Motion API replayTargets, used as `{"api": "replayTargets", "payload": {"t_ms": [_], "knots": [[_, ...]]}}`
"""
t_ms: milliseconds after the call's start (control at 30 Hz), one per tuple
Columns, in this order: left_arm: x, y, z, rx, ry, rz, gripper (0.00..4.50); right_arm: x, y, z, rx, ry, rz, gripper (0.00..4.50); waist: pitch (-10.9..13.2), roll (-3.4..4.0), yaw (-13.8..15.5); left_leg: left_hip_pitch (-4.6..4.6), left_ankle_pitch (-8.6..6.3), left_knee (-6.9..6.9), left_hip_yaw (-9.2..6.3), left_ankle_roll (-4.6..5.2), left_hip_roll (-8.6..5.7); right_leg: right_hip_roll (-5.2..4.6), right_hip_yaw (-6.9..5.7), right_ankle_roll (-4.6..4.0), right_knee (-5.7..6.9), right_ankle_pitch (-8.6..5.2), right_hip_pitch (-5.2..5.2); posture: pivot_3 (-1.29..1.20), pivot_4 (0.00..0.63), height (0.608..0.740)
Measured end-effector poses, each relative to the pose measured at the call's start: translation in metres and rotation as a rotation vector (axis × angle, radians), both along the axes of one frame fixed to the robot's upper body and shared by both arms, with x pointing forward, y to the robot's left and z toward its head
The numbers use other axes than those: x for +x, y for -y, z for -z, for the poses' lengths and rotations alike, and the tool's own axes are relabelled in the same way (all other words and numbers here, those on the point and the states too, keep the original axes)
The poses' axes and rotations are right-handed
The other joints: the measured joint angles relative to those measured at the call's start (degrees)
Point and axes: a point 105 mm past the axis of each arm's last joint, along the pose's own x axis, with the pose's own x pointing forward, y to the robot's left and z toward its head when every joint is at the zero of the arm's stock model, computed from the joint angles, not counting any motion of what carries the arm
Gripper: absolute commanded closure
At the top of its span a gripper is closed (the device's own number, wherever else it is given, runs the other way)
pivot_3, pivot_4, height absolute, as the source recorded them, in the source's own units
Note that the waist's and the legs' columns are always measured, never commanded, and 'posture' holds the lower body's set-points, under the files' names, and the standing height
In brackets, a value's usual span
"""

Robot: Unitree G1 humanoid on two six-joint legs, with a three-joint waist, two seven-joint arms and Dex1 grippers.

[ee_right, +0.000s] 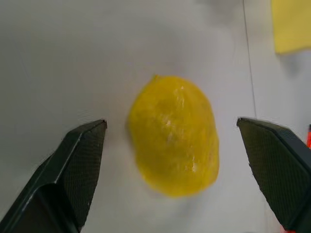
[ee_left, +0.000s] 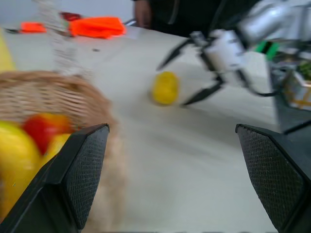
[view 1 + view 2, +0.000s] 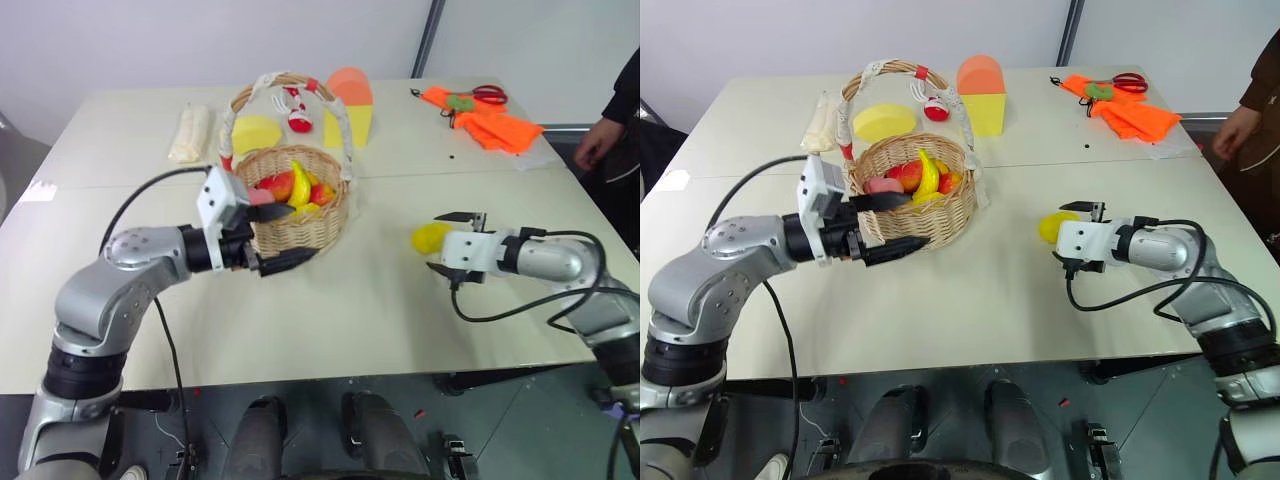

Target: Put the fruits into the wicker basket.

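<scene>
The wicker basket (image 3: 300, 222) stands mid-table and holds several toy fruits, among them the pink peach (image 3: 262, 196) at its left side. My left gripper (image 3: 288, 237) is open and empty at the basket's near-left rim, with one finger over the rim and the other in front of the wall. A yellow lemon (image 3: 428, 238) lies on the table to the right of the basket. My right gripper (image 3: 447, 242) is open just right of the lemon. In the right wrist view the lemon (image 1: 172, 133) sits ahead of the spread fingers (image 1: 73, 170), apart from both.
Behind the basket are a pale-yellow wedge (image 3: 255, 132), an orange-topped yellow block (image 3: 348, 112), a small red-and-white toy (image 3: 298, 122) and a white roll (image 3: 190, 133). Orange cloth and scissors (image 3: 485, 120) lie far right. A person's hand (image 3: 597, 141) rests at the right table edge.
</scene>
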Motion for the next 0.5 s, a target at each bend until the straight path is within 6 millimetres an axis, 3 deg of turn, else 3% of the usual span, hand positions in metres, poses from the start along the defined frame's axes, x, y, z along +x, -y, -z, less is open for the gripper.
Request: {"api": "replayTargets", "payload": {"t_ms": [33,133,267,400,500], "knots": [[-0.003,0.001,0.002,-0.001,-0.014,0.007,0.04,0.002,0.001,0.002,-0.011,0.01,0.002,0.0,0.0,0.0,0.1,0.01,0.0,0.01,0.0,0.0,0.0,0.0,0.0,0.0,0.03,0.0,0.0,0.0,0.15,0.74],[-0.007,-0.001,0.014,-0.003,-0.059,-0.019,0.0,0.008,0.002,0.002,-0.019,0.044,0.004,0.89,0.0,0.0,0.12,0.03,0.0,0.01,0.0,0.0,0.0,0.0,0.02,0.0,0.05,0.0,0.01,0.0,0.15,0.74],[-0.01,-0.009,0.035,-0.012,-0.133,-0.076,0.0,0.009,0.001,0.003,-0.035,0.063,0.002,2.78,0.0,0.01,0.12,0.05,0.0,0.0,-0.01,0.0,0.0,0.0,0.02,0.01,0.12,-0.01,-0.01,0.0,0.15,0.74],[-0.008,-0.023,0.038,-0.045,-0.099,-0.146,0.0,0.008,-0.003,0.0,-0.039,0.093,-0.015,2.86,-0.01,0.02,0.09,0.1,0.0,0.01,0.0,0.0,0.0,0.0,0.03,-0.02,0.22,-0.02,-0.01,0.0,0.15,0.74],[0.0,-0.04,0.041,-0.076,-0.062,-0.242,0.0,0.002,-0.017,-0.015,0.019,0.126,-0.066,2.86,-0.01,0.02,0.08,0.12,0.0,0.0,-0.01,0.0,0.01,0.02,0.04,-0.03,0.24,-0.02,-0.01,0.0,0.15,0.74]]}}
